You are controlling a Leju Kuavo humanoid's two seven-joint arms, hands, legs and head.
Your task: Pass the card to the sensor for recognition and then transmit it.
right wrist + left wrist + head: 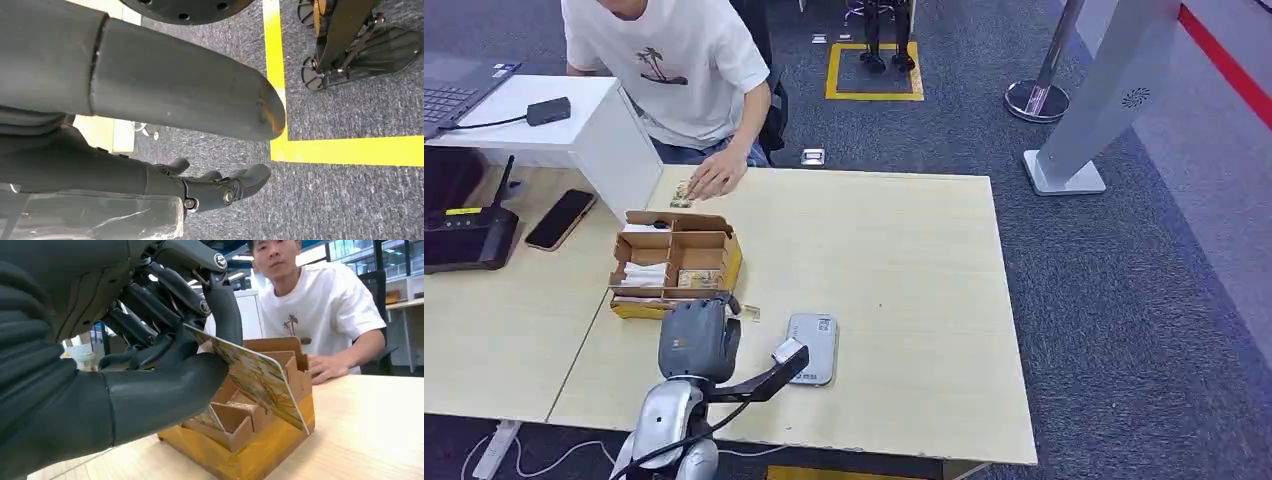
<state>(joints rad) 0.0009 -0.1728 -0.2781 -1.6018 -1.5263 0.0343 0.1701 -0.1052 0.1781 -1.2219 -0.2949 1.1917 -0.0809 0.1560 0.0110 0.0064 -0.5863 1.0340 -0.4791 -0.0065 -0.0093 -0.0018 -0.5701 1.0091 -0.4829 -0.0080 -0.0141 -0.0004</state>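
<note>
My left hand point(699, 338) hovers over the table's near edge, just in front of the cardboard box point(676, 262). It pinches a printed card point(257, 376) between thumb and fingers point(150, 330), and a corner of the card point(750, 313) peeks out past the hand. The grey sensor pad point(819, 340) lies flat on the table right of that hand. In the left wrist view the card tilts in front of the compartmented box point(260, 440). My right hand point(150, 180) hangs over dark carpet with nothing in it, thumb apart from the fingers point(225, 192).
A person in a white shirt sits across the table, one hand point(717, 175) on another card point(682, 193). A phone point(559, 219) and a black router point(464, 238) lie at the left. A white stand point(594, 130) is behind them.
</note>
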